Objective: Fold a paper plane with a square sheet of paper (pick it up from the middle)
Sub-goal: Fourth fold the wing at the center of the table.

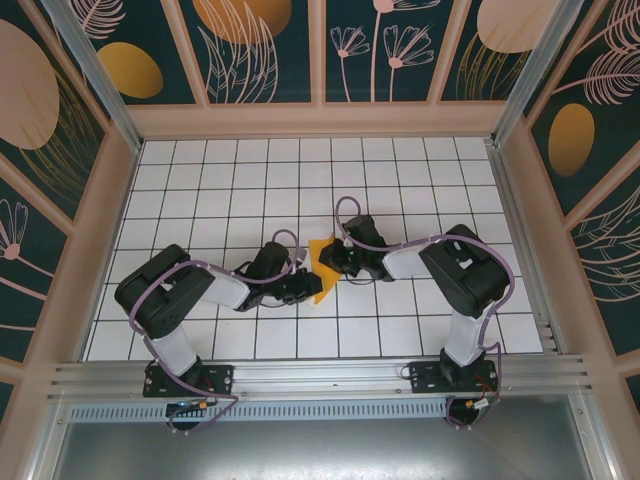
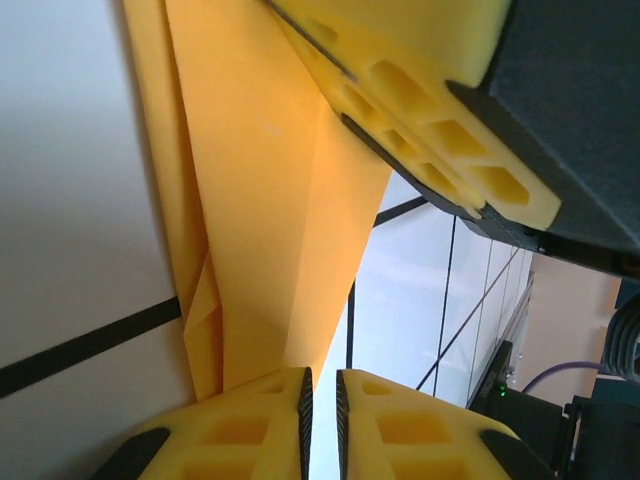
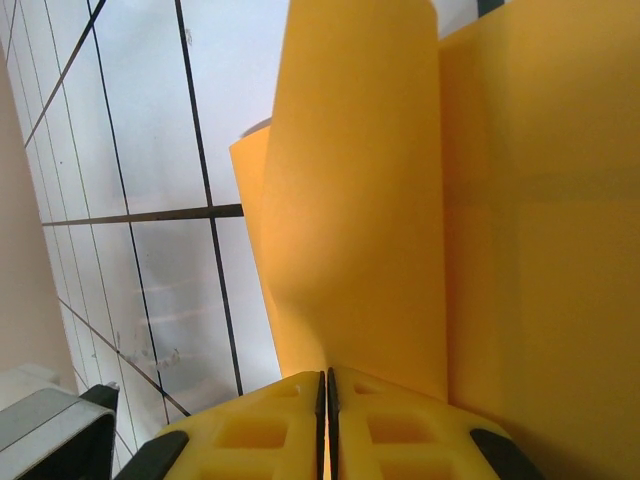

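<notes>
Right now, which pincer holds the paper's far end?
The right pincer; the left pincer is slightly open beside the folded paper nearer the arm bases.

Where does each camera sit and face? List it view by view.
Top external: above and behind the bases, looking down on the table; both arms show, left tool and right tool meeting at the paper.
Left wrist: on the left arm, looking along its fingers at the paper; the right tool's fingers cross top right.
Right wrist: on the right arm, looking past its fingers at paper and tiles.
Shared: all three show the paper.
</notes>
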Available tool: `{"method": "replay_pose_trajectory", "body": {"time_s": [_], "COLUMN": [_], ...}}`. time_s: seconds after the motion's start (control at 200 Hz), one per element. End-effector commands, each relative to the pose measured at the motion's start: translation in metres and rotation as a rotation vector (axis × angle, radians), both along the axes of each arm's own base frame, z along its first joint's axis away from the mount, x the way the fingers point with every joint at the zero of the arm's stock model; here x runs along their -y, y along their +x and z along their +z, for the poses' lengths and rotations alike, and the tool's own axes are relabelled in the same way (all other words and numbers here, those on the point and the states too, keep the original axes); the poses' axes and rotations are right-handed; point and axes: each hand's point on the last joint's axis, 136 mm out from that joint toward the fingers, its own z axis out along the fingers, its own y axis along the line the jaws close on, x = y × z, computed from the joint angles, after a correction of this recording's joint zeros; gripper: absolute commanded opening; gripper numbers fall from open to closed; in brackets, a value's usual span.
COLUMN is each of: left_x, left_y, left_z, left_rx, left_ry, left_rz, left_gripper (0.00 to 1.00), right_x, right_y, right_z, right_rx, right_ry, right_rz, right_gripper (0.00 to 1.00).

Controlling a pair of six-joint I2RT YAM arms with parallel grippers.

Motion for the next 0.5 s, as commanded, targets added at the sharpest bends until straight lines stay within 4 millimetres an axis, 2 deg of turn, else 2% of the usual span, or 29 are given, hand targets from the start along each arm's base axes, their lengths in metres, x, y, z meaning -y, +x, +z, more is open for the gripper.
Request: {"method": "replay_pose_trajectory", "body": {"time_s": [0.0, 0.075, 0.095, 0.28, 0.495], "left_x": [-0.021, -0.029, -0.028, -0.037, -0.034], "left_y": [-0.041, -0.046, -0.045, -0.054, -0.024], "left_z": [-0.031, -0.037, -0.030, -0.026, 0.030], "left_rx": [-0.121, -0.137, -0.118, -0.111, 0.068], "left_ry": [0.101, 0.133, 0.122, 0.147, 0.136], "left_rz": [-0.055, -0.048, -0.048, -0.064, 0.009], "left_gripper": [0.19, 0.19, 0.19, 0.15, 0.19], "right_x": [0.027, 0.028, 0.027, 0.026, 0.028], "right_y": [-0.035, -0.035, -0.036, -0.035, -0.037], "right_z": [-0.053, -0.055, -0.055, -0.056, -0.055], "right_rx": [-0.152, -0.156, -0.157, -0.162, -0.163], "right_ry": [-0.166, -0.171, -0.172, -0.171, -0.171], "right_rz": [-0.001, -0.004, -0.003, 0.001, -0.005], "right_gripper": [0.14, 0.14, 0.14, 0.14, 0.14]}}
